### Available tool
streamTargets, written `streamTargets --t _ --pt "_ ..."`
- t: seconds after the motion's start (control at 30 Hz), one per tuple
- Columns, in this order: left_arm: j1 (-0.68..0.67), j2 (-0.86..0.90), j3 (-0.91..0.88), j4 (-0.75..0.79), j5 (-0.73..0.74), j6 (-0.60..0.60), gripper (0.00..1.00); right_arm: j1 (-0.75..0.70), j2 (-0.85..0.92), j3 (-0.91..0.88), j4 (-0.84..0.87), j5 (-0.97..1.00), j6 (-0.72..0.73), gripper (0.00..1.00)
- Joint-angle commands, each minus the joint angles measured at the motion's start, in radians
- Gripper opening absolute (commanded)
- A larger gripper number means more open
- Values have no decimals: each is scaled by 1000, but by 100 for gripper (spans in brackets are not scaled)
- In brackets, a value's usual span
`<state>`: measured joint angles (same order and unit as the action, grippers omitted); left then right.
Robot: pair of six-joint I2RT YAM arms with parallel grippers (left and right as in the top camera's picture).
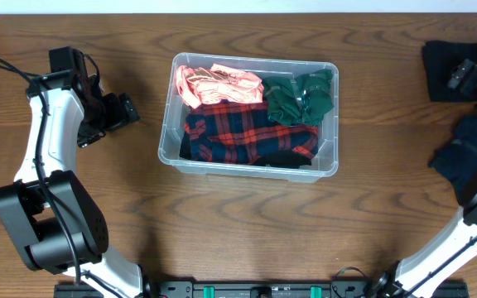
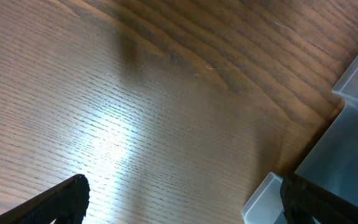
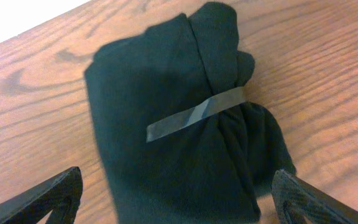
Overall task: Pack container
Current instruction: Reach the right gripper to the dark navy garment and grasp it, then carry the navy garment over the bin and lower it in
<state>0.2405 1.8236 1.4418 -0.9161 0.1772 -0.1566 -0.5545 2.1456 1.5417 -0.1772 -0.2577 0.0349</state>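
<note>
The clear plastic container (image 1: 166, 141) stands mid-table and holds a pink garment (image 1: 214, 83), a red and navy plaid shirt (image 1: 243, 132) and a green garment (image 1: 301, 98). Its corner shows in the left wrist view (image 2: 353, 124). My left gripper (image 1: 122, 112) is open and empty over bare table just left of the container; it also shows in the left wrist view (image 2: 179, 202). My right gripper (image 1: 470, 76) is open above a folded dark garment (image 1: 447, 62) at the far right. In the right wrist view the fingers (image 3: 176, 199) straddle this dark bundle (image 3: 179, 124), which has a grey band.
A second dark blue garment (image 1: 462, 153) lies on the table below the right gripper. The wooden table (image 1: 238, 232) stretches in front of the container. The table's far edge runs close behind the dark garment.
</note>
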Motion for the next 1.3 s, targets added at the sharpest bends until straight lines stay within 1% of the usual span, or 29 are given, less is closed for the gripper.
streamTargets --t 0.0,0.17,0.3,0.33,0.37,0.4,0.43,0.47,0.5,0.53,0.57,0.73,0.83,0.97,1.27 --pt "3 2 -5 -2 -5 5 98 -20 58 1 34 -4 2 93" --pt "3 2 -5 -2 -5 5 98 -47 121 1 82 -2 62 91" --pt "3 2 -5 -2 -5 5 98 -51 154 1 83 -2 62 76" --pt "3 2 -5 -2 -5 5 98 -51 164 1 84 -2 61 71" --pt "3 2 -5 -2 -5 5 98 -51 169 1 83 -3 61 68" --pt "3 2 -5 -2 -5 5 98 -50 175 1 83 -7 62 63" --pt "3 2 -5 -2 -5 5 98 -50 179 1 83 -21 62 52" --pt "3 2 -5 -2 -5 5 98 -49 181 1 80 -35 62 38" --pt "3 2 -5 -2 -5 5 98 -48 181 1 79 -52 62 17" --pt "3 2 -5 -2 -5 5 98 -48 181 1 80 -67 62 6" --pt "3 2 -5 -2 -5 5 98 -48 178 1 81 -95 66 1" --pt "3 2 -5 -2 -5 5 98 -48 143 1 76 -171 105 1" --pt "3 2 -5 -2 -5 5 98 -47 84 1 44 -187 137 1" --pt "3 2 -5 -2 -5 5 98 -47 -35 1 -13 -253 163 1" --pt "3 2 -5 -2 -5 5 98 -17 -323 1 -119 -554 179 1"
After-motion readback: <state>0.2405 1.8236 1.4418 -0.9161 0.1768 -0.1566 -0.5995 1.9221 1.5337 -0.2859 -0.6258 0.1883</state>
